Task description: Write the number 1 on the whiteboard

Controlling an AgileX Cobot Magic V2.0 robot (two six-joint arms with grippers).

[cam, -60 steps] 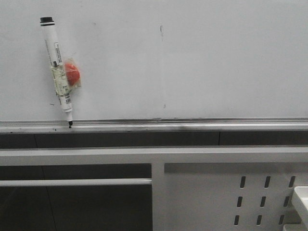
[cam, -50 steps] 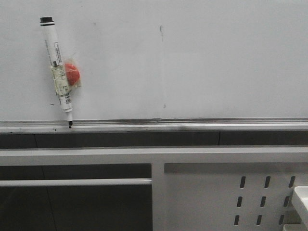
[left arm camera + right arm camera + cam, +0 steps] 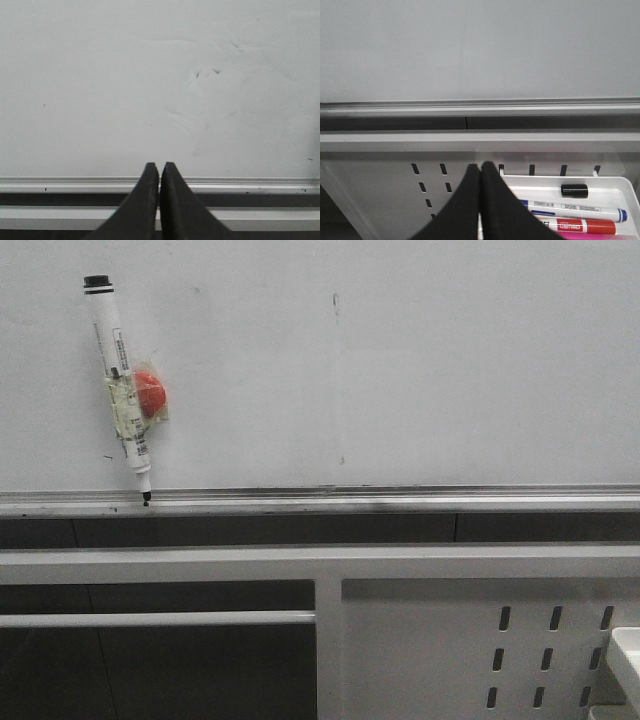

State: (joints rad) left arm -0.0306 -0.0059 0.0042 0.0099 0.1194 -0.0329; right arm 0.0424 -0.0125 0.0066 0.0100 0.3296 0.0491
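One uncapped marker [image 3: 120, 385] with a red magnet [image 3: 150, 393] leans on the whiteboard [image 3: 420, 370], tip on its rail [image 3: 400, 502]. Both pincers, left [image 3: 159, 170] and right [image 3: 480, 170], are closed and empty. A tray [image 3: 620, 182] holds three markers and one cap [image 3: 575, 190].

Front view faces the whiteboard [image 3: 400, 370] squarely — both wrist views sit closer, sharing its rail [image 3: 400, 502].
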